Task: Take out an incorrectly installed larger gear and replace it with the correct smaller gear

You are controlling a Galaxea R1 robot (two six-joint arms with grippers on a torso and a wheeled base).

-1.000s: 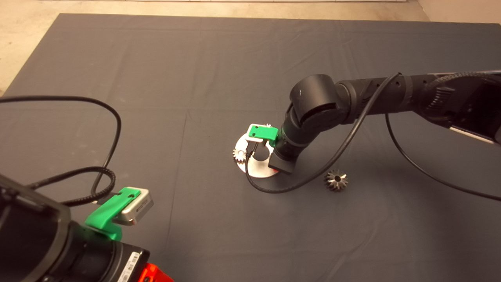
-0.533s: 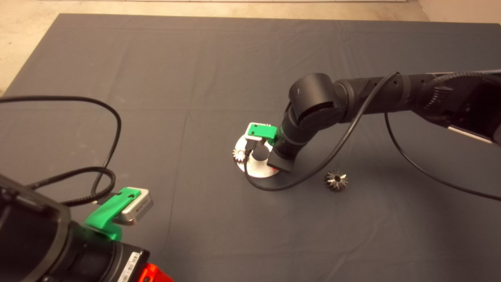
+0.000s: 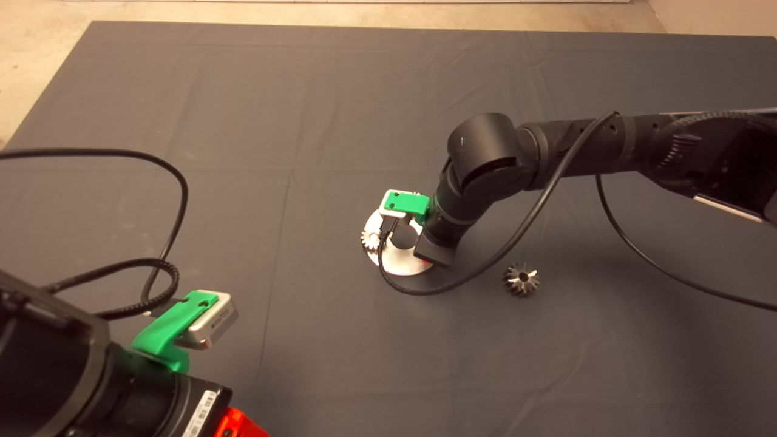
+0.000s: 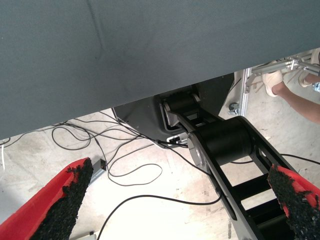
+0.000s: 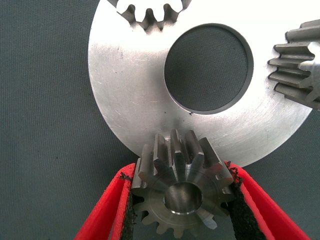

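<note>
Waiting at the near left edge of the mat, the left gripper has its fingers spread wide on nothing. Farther in, the right gripper has both pads pressed on the small gear, held at the rim of the metal disc, probably to seat it. Two more small gears sit at the rim. Off to the right, well apart, lies the big gear, already removed.

Dark mat carries metal disc, larger gear, black cable.
</note>
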